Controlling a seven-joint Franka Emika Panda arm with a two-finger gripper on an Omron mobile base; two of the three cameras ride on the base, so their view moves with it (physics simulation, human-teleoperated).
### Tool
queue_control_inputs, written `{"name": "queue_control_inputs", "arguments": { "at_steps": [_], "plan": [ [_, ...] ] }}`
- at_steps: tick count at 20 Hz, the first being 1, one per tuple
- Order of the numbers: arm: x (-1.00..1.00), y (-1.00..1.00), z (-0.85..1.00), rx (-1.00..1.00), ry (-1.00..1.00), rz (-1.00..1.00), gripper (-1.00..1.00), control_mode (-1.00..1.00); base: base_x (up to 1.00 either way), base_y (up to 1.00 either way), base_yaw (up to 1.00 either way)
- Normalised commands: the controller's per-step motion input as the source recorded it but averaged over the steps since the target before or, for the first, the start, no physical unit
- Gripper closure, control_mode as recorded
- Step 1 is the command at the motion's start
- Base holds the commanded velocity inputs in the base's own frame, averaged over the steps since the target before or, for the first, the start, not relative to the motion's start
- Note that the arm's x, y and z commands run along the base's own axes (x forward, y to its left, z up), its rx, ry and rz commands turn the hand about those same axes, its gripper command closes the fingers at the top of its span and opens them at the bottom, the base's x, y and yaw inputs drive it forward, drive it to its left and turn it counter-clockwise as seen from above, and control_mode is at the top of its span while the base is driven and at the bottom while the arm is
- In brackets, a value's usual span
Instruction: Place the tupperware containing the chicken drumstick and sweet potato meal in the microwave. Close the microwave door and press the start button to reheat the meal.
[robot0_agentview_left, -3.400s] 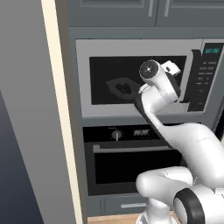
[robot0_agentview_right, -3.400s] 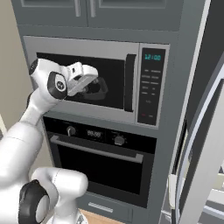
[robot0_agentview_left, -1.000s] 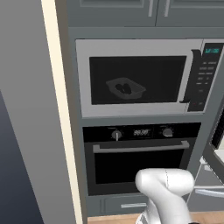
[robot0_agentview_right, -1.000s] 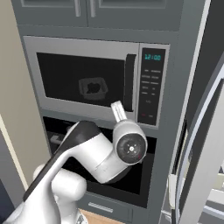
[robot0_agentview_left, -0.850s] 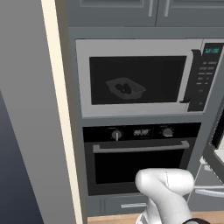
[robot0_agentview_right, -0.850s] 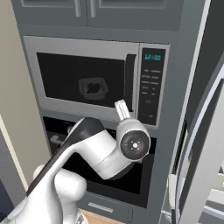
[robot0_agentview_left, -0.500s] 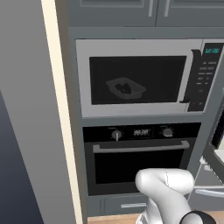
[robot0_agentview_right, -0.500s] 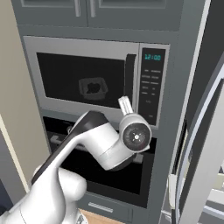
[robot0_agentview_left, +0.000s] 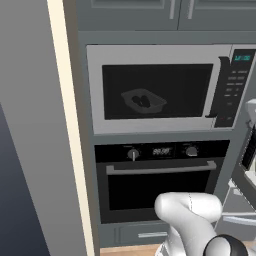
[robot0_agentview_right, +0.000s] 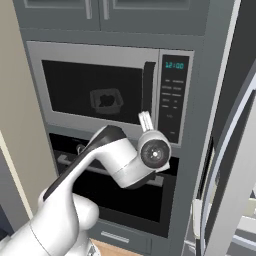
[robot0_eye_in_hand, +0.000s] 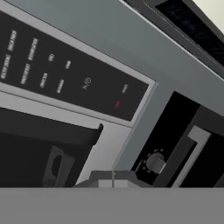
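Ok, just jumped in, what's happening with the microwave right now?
The wide grey steel microwave has its dark-windowed door shut, with the pale tupperware container visible inside through the glass. The white arm reaches up in front of the black oven, its hand camera looking at the microwave's black button panel. It holds nothing I can see; start looks not yet pressed.

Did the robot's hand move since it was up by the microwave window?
Yes. Seen from the right base, the hand has swung right and lower across the microwave door, toward the black button panel.
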Motion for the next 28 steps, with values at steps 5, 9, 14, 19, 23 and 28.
{"name": "queue_control_inputs", "arguments": {
  "at_steps": [5, 9, 14, 19, 23, 28],
  "plan": [
    [0.18, -0.03, -0.15, 0.04, 0.0, -0.03, 1.0, -1.0, 0.0, 0.0, 0.0],
    [0.09, -0.09, -0.08, 0.05, -0.02, -0.02, 1.0, -1.0, 0.0, 0.0, 0.0],
    [0.1, -0.06, -0.01, 0.05, -0.06, -0.01, 1.0, -1.0, 0.0, 0.0, 0.0],
    [0.18, -0.03, -0.02, 0.04, -0.05, 0.0, 1.0, -1.0, 0.0, 0.0, 0.0],
    [0.18, -0.08, -0.07, 0.05, -0.02, 0.0, 1.0, -1.0, 0.0, 0.0, 0.0],
    [0.19, -0.11, -0.13, 0.04, -0.01, 0.0, 1.0, -1.0, 0.0, 0.0, 0.0]
  ]
}}
